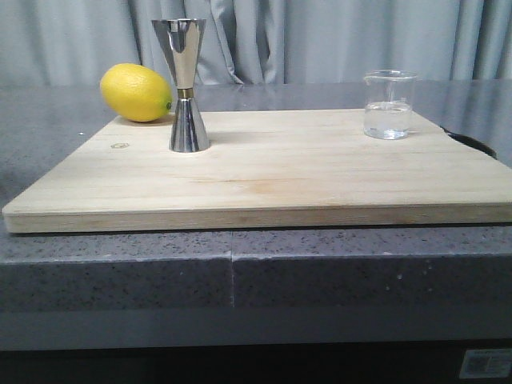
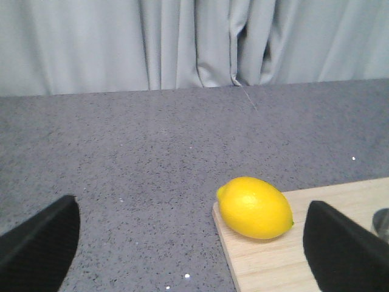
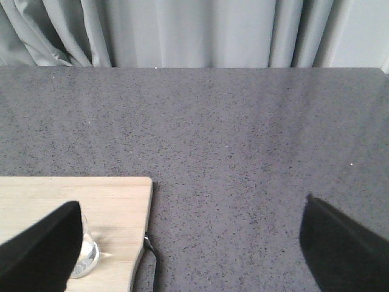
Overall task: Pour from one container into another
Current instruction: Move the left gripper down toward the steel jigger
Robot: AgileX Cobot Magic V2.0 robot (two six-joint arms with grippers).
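The clear glass beaker (image 1: 389,105) stands upright on the right rear of the wooden board (image 1: 264,172), with a little clear liquid in it. The steel jigger (image 1: 186,85) stands upright on the board's left rear. Neither arm shows in the front view. My left gripper (image 2: 191,252) is open over the counter beside the board's corner, and a sliver of the jigger (image 2: 383,222) peeks past one finger. My right gripper (image 3: 191,249) is open over bare counter off the board's right edge; the beaker (image 3: 86,254) sits partly behind one finger, outside the jaws.
A yellow lemon (image 1: 137,92) rests on the board's far left corner, close behind the jigger, and also lies in front of my left gripper as the lemon (image 2: 255,207). Grey speckled counter (image 3: 243,140) surrounds the board. Grey curtains hang behind. A dark handle (image 1: 474,142) shows at the board's right edge.
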